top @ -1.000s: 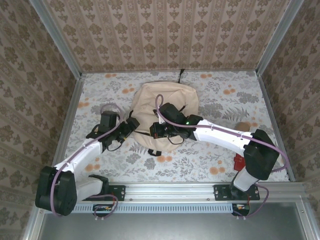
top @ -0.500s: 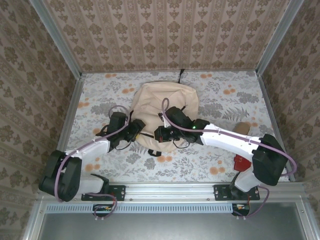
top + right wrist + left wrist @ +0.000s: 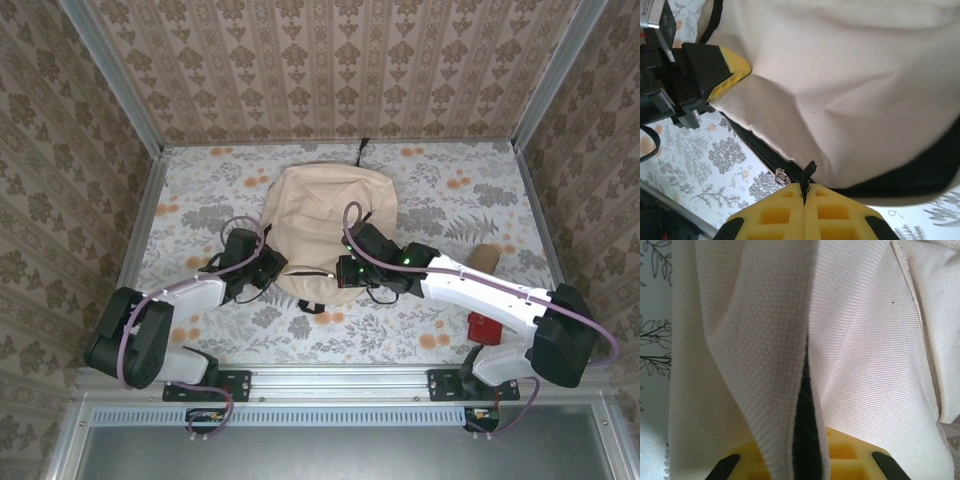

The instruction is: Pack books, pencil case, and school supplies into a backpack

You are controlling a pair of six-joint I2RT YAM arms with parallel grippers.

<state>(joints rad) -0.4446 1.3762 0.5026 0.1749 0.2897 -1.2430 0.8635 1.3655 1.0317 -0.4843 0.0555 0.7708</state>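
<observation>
**At the backpack's near edge: both grippers clamped, zipper already running**

At the left corner of that edge, the left gripper (image 3: 807, 460) has just closed: a second ago its jaws stood wide beside the cloth, and now the yellow pads pinch a fold (image 3: 770, 365) of beige fabric between them. The right gripper (image 3: 804, 200) was shut before and is shut now, its pads meeting on the small black pull tab (image 3: 808, 171) of the zipper (image 3: 755, 147). Over the same second its arm has drawn toward the near right.

That reads as the opening step. One side anchors the cloth and the other is pulling (a bare tug would likely just drag the soft thing along).

The backpack (image 3: 320, 205) lies flat mid-table (image 3: 440, 190), loop toward the near side. Packing seems not yet begun.

How far the zipper is already undone is hard to judge, though its dark slit shows between the grippers. Whether anything is inside cannot be told. A red thing (image 3: 483, 326) is half hidden by the right arm, and a brown lump (image 3: 486, 254) is too small to name.
</observation>
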